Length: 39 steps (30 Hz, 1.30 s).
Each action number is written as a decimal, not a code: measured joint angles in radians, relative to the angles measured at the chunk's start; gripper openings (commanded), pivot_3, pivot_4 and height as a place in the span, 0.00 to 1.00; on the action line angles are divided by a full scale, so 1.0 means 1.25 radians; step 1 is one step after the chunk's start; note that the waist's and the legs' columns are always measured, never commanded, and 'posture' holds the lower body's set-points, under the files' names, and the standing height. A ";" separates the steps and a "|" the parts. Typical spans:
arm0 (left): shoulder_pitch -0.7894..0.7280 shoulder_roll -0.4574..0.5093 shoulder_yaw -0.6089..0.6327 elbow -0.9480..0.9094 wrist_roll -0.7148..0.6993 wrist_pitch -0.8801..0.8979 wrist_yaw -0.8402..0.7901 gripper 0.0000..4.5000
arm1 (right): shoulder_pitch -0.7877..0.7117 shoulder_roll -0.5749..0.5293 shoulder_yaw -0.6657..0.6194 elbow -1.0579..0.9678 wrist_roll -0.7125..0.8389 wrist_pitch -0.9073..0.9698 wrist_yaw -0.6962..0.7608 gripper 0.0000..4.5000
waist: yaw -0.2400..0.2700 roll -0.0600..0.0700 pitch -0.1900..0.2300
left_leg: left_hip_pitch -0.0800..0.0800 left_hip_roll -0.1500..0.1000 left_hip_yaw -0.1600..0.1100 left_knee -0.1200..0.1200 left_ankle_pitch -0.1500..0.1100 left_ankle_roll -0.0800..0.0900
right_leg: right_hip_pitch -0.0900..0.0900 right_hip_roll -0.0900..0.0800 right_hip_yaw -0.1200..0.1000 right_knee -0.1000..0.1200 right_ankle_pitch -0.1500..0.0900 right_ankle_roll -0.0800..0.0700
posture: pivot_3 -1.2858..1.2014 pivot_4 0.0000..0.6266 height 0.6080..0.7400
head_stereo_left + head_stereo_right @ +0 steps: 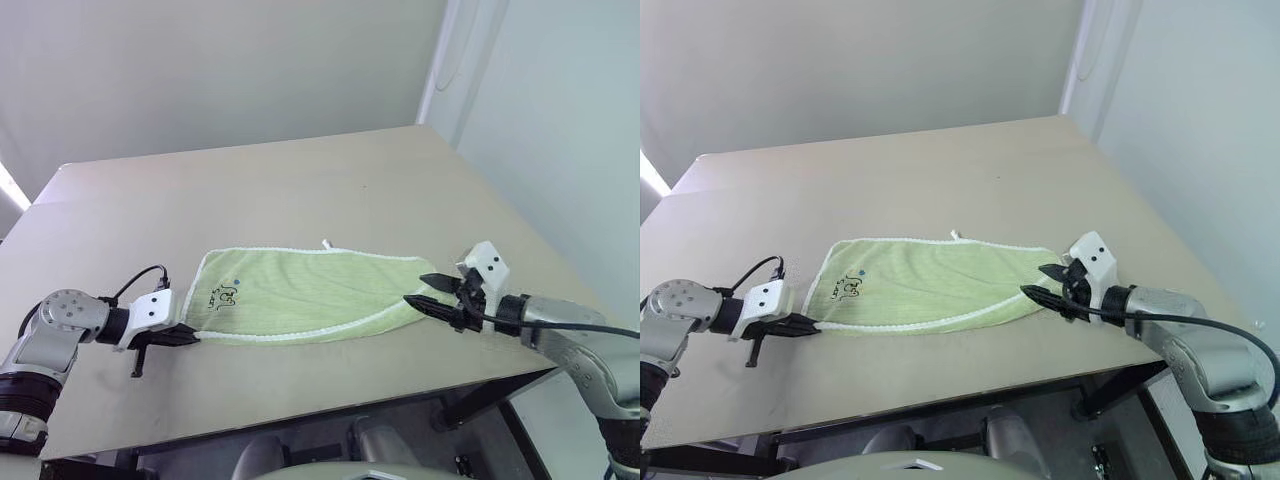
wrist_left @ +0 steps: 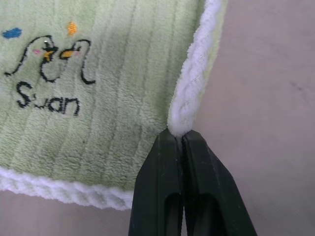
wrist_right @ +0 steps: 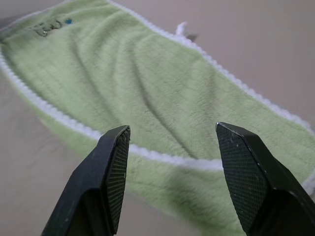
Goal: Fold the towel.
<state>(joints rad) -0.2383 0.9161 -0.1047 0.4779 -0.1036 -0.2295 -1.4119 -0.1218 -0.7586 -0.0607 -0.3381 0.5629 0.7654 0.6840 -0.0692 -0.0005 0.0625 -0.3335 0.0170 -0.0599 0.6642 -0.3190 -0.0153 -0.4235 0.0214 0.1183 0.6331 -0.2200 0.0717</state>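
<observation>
From the head views, the towel (image 1: 300, 295) lies stretched lengthwise across the near half of the desk (image 1: 300, 190), light green terry with white edging, a small white loop (image 1: 325, 243) at its far edge and a dark embroidered mark (image 1: 226, 296) near its left end. The desk is plain beige, with pale walls behind it. The left gripper (image 1: 185, 337) sits at the towel's near left corner, and the right gripper (image 1: 422, 290) at its right end.

In the left wrist view, the black fingers (image 2: 167, 187) are pressed together, pinching the white edging (image 2: 189, 93) beside the mark, which reads "Swan".

In the right wrist view, the fingers (image 3: 110, 177) stand wide apart above the rumpled green cloth.
</observation>
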 measured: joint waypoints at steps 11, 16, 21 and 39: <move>0.002 -0.009 0.002 -0.002 0.002 -0.005 0.008 0.00 | -0.036 -0.052 0.017 0.136 -0.072 -0.034 0.092 0.64 | 0.008 0.002 -0.001 | -0.001 0.000 0.000 0.000 0.000 0.000 | 0.000 0.000 0.000 0.000 0.000 0.000 | 0.52 0.00 1.00; 0.009 -0.009 0.004 -0.003 0.003 -0.011 0.023 0.00 | -0.038 -0.054 0.017 0.177 -0.086 -0.034 0.119 0.64 | 0.006 0.003 -0.001 | 0.000 0.000 0.000 0.000 0.000 0.000 | 0.000 0.000 0.000 0.000 0.000 0.000 | 0.52 0.00 1.00; 0.023 -0.010 0.011 -0.011 0.003 -0.011 0.036 0.00 | -0.036 -0.053 0.016 0.171 -0.087 -0.035 0.142 0.52 | 0.004 0.003 -0.001 | 0.000 0.000 0.000 0.000 0.000 0.000 | 0.000 0.000 0.000 0.000 0.000 0.000 | 0.52 0.00 1.00; -0.127 -0.081 0.112 0.042 -0.126 0.262 0.110 0.00 | -0.115 -0.032 -0.089 0.128 -0.036 -0.044 0.148 0.01 | -0.004 -0.005 0.004 | -0.003 0.000 -0.001 0.001 0.000 0.000 | -0.003 0.000 -0.002 -0.001 0.000 0.000 | 0.52 0.00 1.00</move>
<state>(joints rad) -0.3965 0.8150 0.0352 0.5300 -0.2616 0.0980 -1.2742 -0.2653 -0.7985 -0.1720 -0.1779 0.5181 0.7103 0.8690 -0.0743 -0.0068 0.0680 -0.3372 0.0167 -0.0615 0.6660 -0.3188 -0.0156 -0.4274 0.0218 0.1163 0.6323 -0.2198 0.0721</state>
